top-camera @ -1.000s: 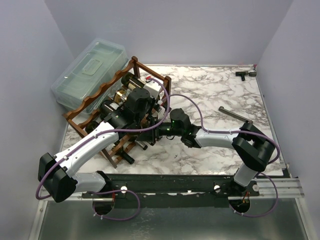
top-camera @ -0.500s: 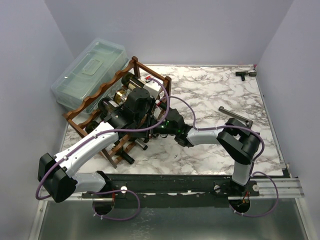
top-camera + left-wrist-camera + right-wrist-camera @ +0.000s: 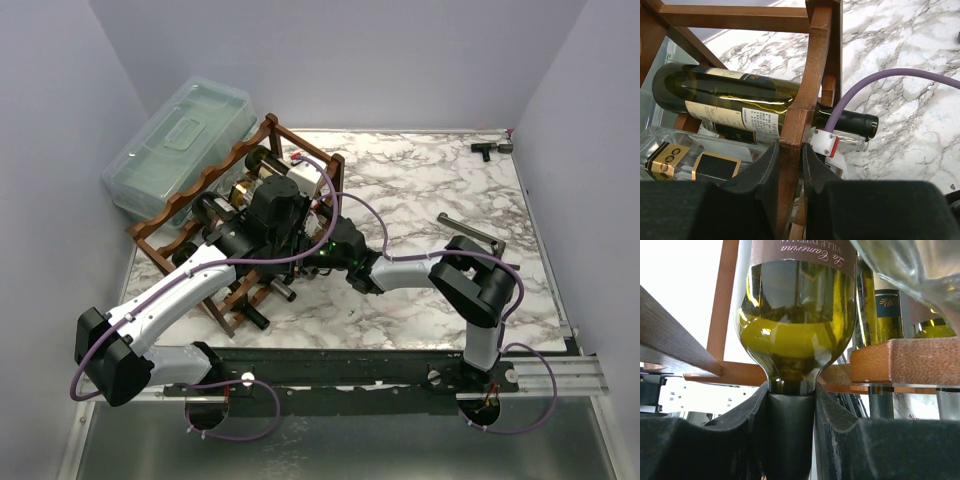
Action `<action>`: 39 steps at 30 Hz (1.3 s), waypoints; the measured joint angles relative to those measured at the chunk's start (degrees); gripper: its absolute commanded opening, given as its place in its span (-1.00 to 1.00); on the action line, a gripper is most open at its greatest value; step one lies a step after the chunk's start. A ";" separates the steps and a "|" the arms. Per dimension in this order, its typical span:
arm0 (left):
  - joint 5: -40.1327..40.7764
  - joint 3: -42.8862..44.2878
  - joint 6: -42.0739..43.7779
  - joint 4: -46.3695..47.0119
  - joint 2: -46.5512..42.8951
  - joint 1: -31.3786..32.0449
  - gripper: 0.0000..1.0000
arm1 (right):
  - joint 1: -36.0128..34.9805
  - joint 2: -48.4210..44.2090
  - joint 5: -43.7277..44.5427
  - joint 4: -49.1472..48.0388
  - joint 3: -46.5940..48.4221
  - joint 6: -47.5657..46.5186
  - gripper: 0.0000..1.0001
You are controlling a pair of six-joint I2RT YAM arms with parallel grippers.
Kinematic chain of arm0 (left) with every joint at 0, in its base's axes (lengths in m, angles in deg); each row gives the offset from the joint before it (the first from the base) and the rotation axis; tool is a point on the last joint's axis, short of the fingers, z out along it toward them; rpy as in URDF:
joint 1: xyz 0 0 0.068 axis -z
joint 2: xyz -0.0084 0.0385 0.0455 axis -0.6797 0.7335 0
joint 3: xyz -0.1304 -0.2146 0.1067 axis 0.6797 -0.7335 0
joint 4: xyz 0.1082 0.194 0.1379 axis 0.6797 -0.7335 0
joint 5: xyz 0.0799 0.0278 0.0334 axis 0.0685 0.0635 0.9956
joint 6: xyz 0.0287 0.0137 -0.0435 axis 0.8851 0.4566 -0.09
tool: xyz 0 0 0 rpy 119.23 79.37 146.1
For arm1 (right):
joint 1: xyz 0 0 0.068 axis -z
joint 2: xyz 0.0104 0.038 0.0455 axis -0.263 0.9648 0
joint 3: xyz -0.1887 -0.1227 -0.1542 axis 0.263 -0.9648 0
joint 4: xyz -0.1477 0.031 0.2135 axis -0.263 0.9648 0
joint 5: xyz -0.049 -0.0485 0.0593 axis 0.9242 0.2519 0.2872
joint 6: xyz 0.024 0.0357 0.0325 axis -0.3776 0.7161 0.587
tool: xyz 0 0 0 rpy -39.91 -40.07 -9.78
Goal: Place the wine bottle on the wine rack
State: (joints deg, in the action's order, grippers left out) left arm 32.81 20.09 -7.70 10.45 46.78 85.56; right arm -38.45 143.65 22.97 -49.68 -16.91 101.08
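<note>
Wine bottle (image 3: 790, 340) neck between right jaws

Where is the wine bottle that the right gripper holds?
The wine bottle fills the right wrist view, neck clamped in the right gripper, body reaching into the wine rack at the table's left, another bottle beside it.

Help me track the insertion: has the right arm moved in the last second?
Yes. The right arm has pushed left, toward the wine rack, and its elbow is now farther from the table's right edge.
</note>
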 measured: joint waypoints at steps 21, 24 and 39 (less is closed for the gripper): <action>-0.04 0.00 0.61 -0.04 -0.11 0.00 -1.00 | -0.66 -1.49 2.84 2.32 0.15 -0.72 0.35; -0.15 0.00 0.63 -0.04 -0.11 0.00 -1.00 | -0.81 -2.25 3.13 3.28 -0.46 -1.73 0.41; -1.49 0.00 0.63 -0.22 -0.28 0.24 -1.00 | -1.09 -7.87 3.85 4.63 -6.45 -5.18 0.46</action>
State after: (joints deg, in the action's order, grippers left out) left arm 31.32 20.09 -7.07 10.23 46.50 85.80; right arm -39.54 135.78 26.82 -45.05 -23.35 95.90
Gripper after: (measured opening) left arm 0.210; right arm 0.728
